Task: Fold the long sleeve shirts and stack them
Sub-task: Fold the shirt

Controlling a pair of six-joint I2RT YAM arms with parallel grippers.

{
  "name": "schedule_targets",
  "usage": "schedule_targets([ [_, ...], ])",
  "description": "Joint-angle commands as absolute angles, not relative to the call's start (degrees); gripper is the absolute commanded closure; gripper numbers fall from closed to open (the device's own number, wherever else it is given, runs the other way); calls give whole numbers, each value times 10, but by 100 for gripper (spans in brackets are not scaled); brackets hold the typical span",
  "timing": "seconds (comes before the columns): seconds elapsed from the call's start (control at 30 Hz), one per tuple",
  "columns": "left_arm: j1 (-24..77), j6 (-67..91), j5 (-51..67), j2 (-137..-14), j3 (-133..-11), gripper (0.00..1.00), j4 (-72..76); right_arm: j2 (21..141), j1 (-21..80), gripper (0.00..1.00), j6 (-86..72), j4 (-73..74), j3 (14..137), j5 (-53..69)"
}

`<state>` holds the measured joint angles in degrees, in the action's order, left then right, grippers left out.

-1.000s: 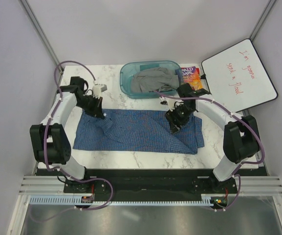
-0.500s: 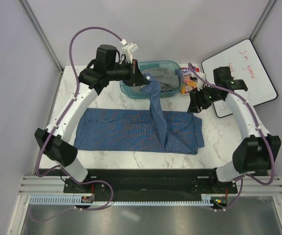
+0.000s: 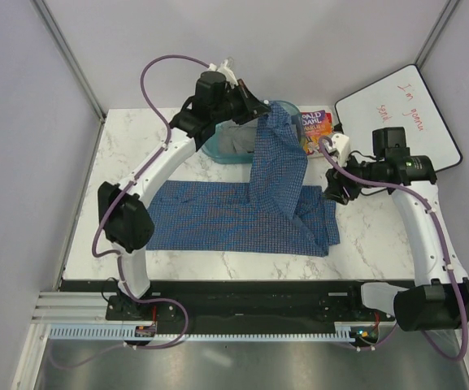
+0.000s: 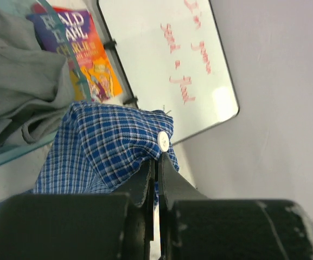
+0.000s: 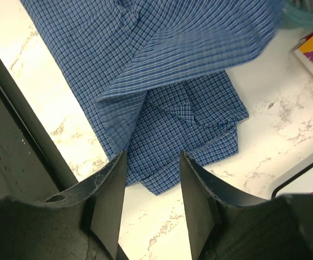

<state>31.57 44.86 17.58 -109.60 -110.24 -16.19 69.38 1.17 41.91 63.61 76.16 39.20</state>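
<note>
Left gripper (image 4: 157,162) clenched on blue checked shirt (image 3: 218,219), cloth held high near tabletop (image 3: 364,236) far edge. Right gripper (image 5: 152,158) parted, empty, above shirt's right end.

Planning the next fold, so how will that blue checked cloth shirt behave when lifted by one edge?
Probably floppy: the blue checked cloth shirt drapes limp from the left jaws down to the white marble table. Likely light, since a thin pinch near a white button holds it. The rest may drag and bunch.

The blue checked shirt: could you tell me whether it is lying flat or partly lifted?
Partly lifted: the left tool pinches the shirt's buttoned edge up high; the rest lies on the table.
</note>
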Motion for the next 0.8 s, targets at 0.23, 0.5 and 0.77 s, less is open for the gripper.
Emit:
schedule_targets([
  [0.23,269,547,233,-1042,-982,98,-2,721,83,53,475,642,734,375],
  [0.5,213,206,516,-940,-893,98,-226,747,71,58,446,629,725,359],
  [0.77,124,-85,516,-931,-822,98,-524,777,63,57,423,615,729,378],
])
